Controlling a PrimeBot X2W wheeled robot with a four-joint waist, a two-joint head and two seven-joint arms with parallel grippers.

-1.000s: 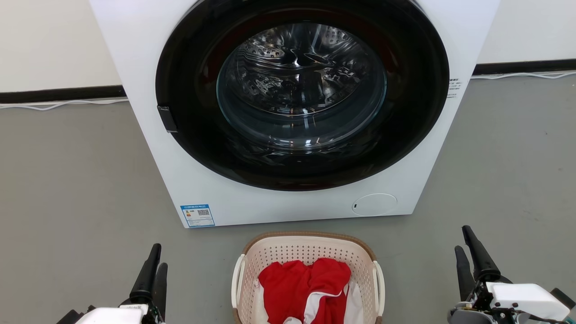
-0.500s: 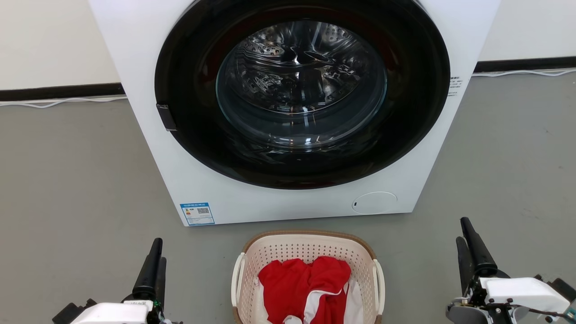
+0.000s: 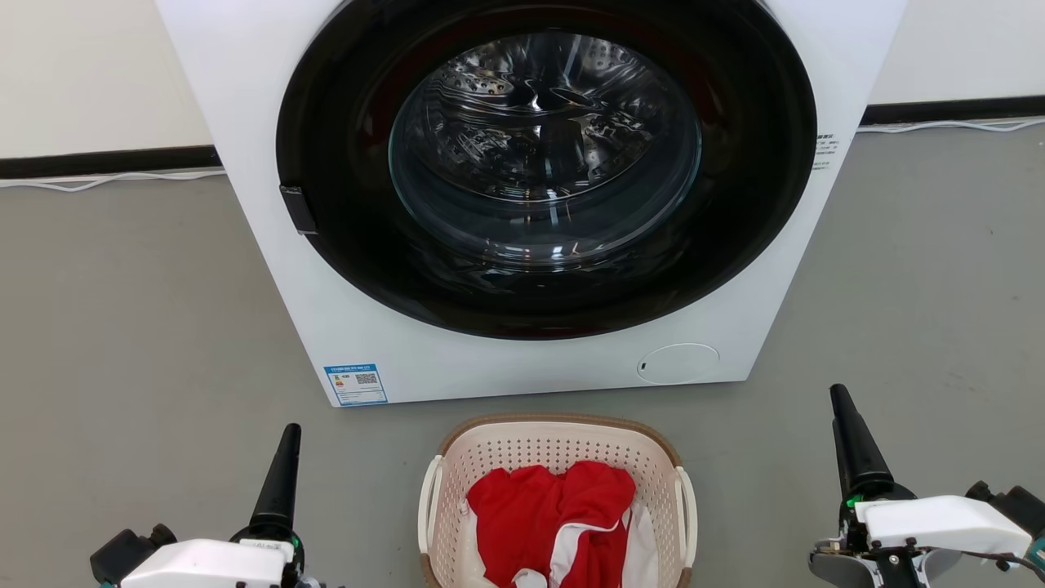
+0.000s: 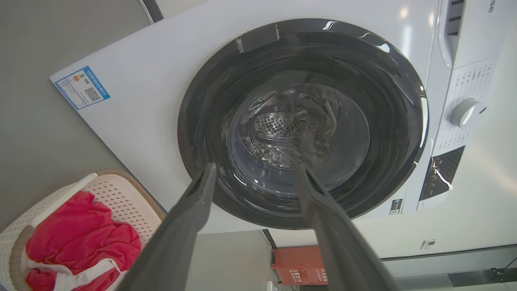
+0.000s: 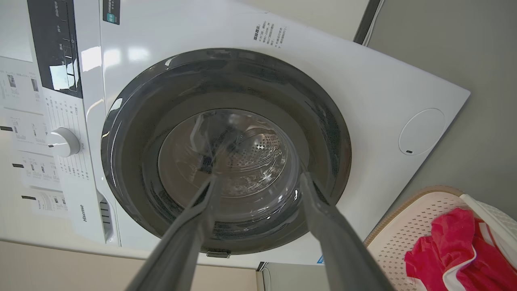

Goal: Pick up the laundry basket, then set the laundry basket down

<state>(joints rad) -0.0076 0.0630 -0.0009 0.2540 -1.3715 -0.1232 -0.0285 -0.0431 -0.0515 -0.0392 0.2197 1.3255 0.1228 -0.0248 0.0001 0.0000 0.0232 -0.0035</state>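
The laundry basket sat on the floor before the washer, between the left gripper and right gripper, both spread open and empty; pick-up judged pending, next requiring each to reach a side handle.

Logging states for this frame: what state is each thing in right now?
Laundry basket: on the floor before the washer, ungrasped, holding clothes.
Red clothes: crumpled inside the basket.
Washer door: shut.
Drum: looks empty.
Left claw: open, clear of the basket.
Right claw: open, clear of the basket.
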